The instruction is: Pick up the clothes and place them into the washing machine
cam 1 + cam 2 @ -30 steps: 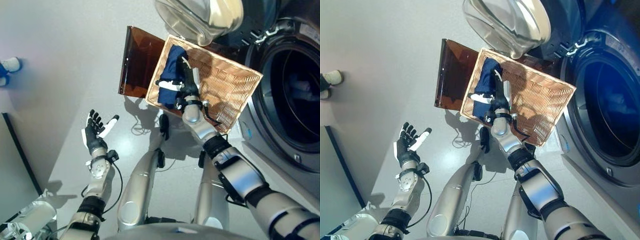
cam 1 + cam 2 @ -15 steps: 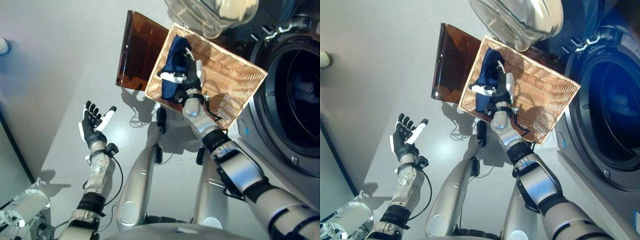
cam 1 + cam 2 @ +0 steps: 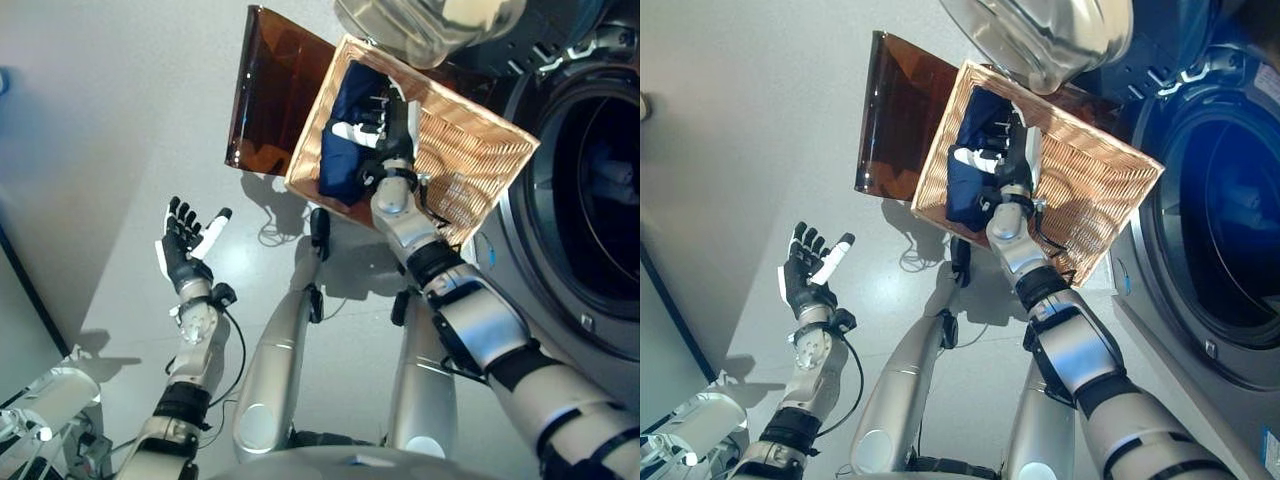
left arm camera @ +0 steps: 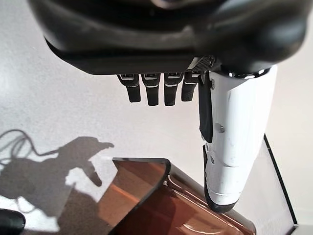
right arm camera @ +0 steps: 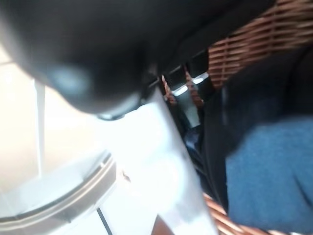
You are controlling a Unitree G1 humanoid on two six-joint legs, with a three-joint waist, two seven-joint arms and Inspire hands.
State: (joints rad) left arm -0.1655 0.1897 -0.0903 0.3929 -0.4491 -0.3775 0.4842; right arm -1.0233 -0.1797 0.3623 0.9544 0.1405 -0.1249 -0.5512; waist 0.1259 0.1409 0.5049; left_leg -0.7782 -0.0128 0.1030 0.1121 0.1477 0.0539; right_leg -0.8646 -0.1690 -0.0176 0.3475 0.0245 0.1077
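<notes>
Over the basket (image 3: pixel 470 150), right hand (image 3: pixel 392 120) rests on the clothes (image 3: pixel 350 140); grip cannot be judged. Left hand (image 3: pixel 185 250) open, empty, well apart. Risk: cloth catches the rim and drops short of the washer (image 3: pixel 590 200).

the clothes (image 3: pixel 347 135) are dark navy blue, plain with no pattern, lying in a tan wicker basket (image 3: pixel 478 160) whose weave shows as fine golden-brown ribbing, and under it a translucent amber-brown stand rests on the pale grey floor (image 3: pixel 120 110). the washing machine (image 3: pixel 590 200) has a dark drum opening ringed in grey, with a clear, silvery door (image 3: pixel 420 25). both the right hand (image 3: pixel 385 120) and the left hand (image 3: pixel 185 250) are black with a white thumb cover.
</notes>
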